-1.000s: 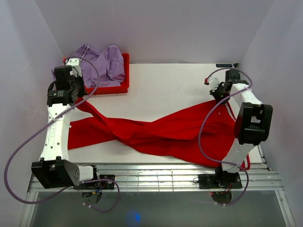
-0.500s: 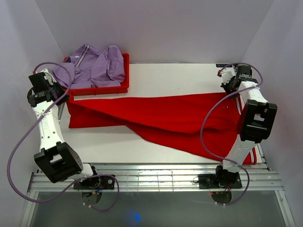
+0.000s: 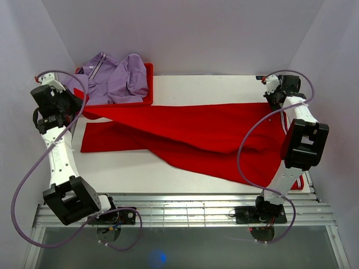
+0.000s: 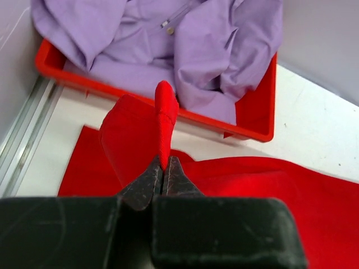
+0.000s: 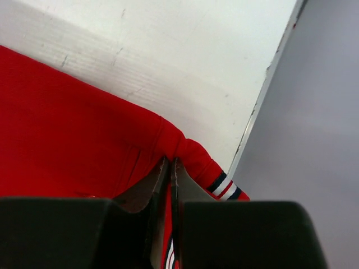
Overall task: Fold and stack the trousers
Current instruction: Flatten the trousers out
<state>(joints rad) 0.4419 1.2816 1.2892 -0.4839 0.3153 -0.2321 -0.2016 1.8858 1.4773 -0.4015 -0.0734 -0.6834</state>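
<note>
The red trousers (image 3: 213, 131) lie stretched across the middle of the desk (image 3: 213, 89). The left pincer (image 4: 163, 168), at the frame's left edge, and the right pincer (image 5: 170, 168), upper right, are each clamped on a thin pinch of fabric. Pulling the arms further apart could tear either pinch free. The left corner could also snag the red bin (image 4: 255, 120) holding the purple garment (image 4: 196, 50), dragging it.

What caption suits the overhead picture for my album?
The left hand and right hand pinch red trousers stretched across the white table beside a red bin of lilac clothes.
</note>
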